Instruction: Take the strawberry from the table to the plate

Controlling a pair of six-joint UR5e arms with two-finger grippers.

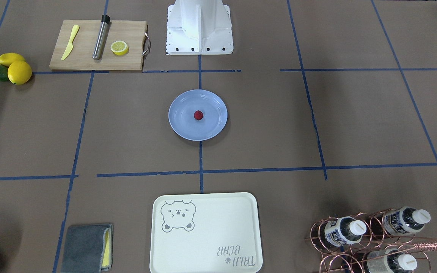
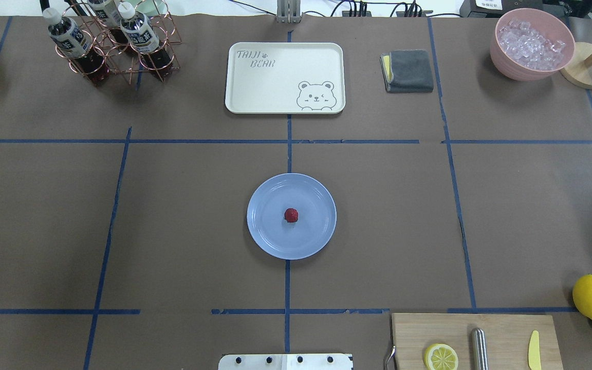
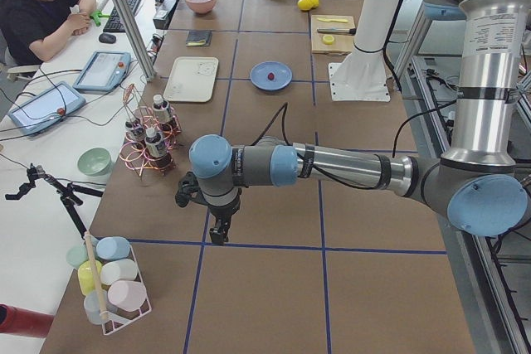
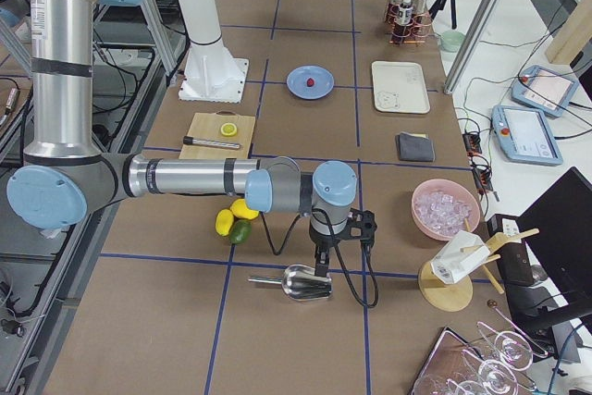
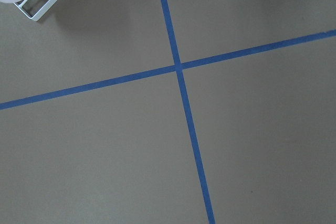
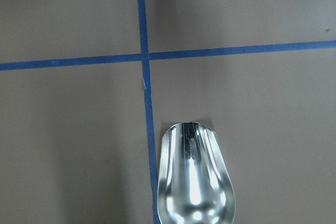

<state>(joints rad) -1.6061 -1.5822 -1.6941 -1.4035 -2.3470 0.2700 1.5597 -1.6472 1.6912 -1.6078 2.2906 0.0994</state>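
Both arms stretch out level, well apart; left gripper [image 3: 219, 235] and right gripper [image 4: 323, 269] point straight down.

The table [image 2: 172, 216] is covered in matt brown paper, and the plate [image 2: 270, 241] is seen as smooth with a faint sheen. The cutting board [image 1: 84, 62] is made of pale wood, the scoop [image 6: 194, 182] of mirror-polished metal, and the folded cloth [image 2: 411, 69] of matt fabric.
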